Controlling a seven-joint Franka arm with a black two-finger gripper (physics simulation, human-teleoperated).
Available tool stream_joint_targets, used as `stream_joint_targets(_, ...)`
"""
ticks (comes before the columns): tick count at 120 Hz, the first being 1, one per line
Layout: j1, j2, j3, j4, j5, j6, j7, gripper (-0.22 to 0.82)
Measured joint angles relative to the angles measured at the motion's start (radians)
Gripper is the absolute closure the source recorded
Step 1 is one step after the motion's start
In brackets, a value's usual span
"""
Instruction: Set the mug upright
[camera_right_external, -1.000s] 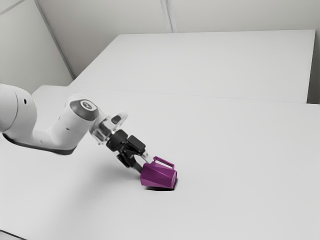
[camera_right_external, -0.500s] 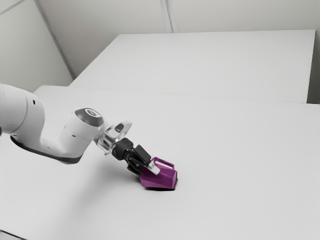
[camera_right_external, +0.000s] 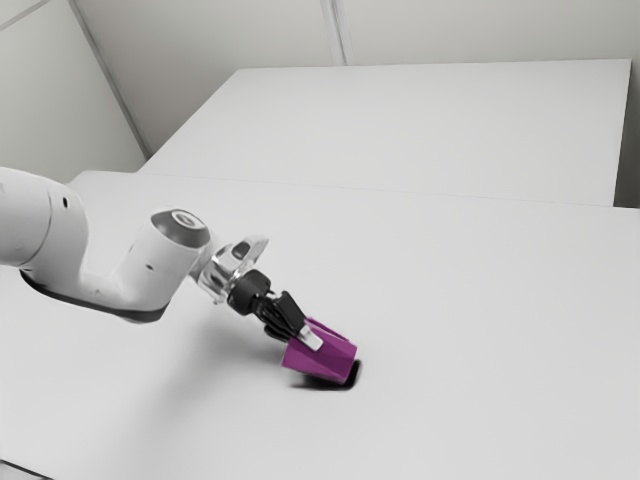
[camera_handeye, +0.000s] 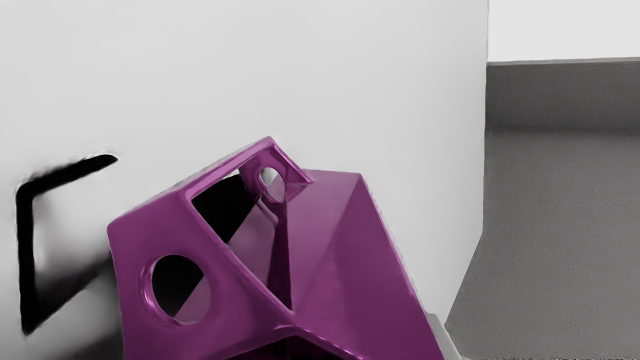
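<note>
In the exterior view my gripper (camera_right_external: 309, 338) is shut on the purple mug (camera_right_external: 329, 362), a pale fingertip lying along the wall that faces the camera. The mug is on its side, tilted, with its far end toward the exterior view's right and a dark shadow under it. The wrist view has the mug (camera_handeye: 360, 260) close up, its handle (camera_handeye: 227, 165) standing out from the body and a dark hollow at the end nearest my hand. Beside its wall is one pale fingertip (camera_handeye: 446, 337); the opposite finger is hidden.
The white table (camera_right_external: 480, 300) spreads around the mug, with a raised white surface (camera_right_external: 420, 125) behind it. A thin dark edge (camera_right_external: 25, 469) crosses the exterior view's lower left corner. Beyond the table's edge in the wrist view is a grey floor (camera_handeye: 555, 240).
My gripper moved down to the mug and its fingers closed on it. Over the last half second the mug tilted and shifted slightly toward the exterior view's right, and its shadow spread.
</note>
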Motion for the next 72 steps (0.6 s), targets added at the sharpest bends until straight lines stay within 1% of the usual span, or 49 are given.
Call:
stream_joint_targets(12, -0.002, -0.045, -0.028, 0.0, 0.03, 0.019, -0.005, 0.76)
stream_joint_targets(20, -0.002, -0.089, -0.05, 0.0, 0.09, 0.04, -0.016, 0.76)
stream_joint_targets(29, -0.005, -0.142, -0.075, 0.001, 0.196, 0.083, -0.034, 0.77)
stream_joint_targets(40, -0.031, -0.19, -0.087, 0.012, 0.395, 0.15, -0.056, 0.77)
stream_joint_targets(55, -0.02, -0.216, -0.106, 0.019, 0.656, 0.239, -0.084, 0.77)
stream_joint_targets(72, 0.011, -0.214, -0.12, 0.018, 0.842, 0.332, -0.109, 0.77)
